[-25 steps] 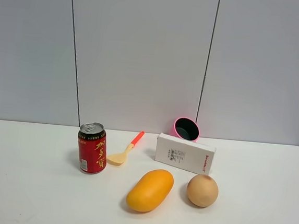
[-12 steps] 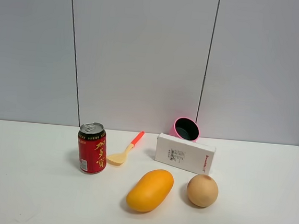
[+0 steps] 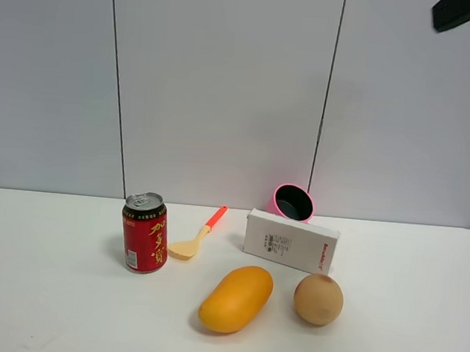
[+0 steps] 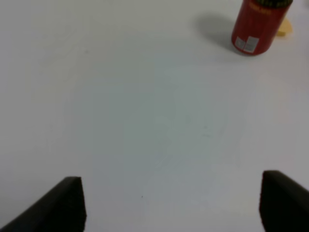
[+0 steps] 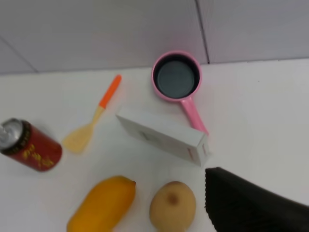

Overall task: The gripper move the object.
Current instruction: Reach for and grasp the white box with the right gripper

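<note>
The white rectangular box (image 3: 291,241) with small print and a red logo lies on the white table, right of centre, in front of a pink pot. It also shows in the right wrist view (image 5: 164,135). A black part of the right arm (image 3: 459,10) shows at the top right of the exterior view, high above the table and far from the box. In the right wrist view only one black finger (image 5: 251,208) shows. My left gripper (image 4: 171,198) is open and empty over bare table, away from the box.
A red drink can (image 3: 145,233) stands at the left. An orange mango (image 3: 236,299) and a round tan fruit (image 3: 318,299) lie in front of the box. A pink pot (image 3: 292,202) sits behind it. A yellow spatula (image 3: 197,236) with an orange handle lies between can and box.
Black parts of the right arm have come into the exterior view at the top right. The objects on the table have not moved.
</note>
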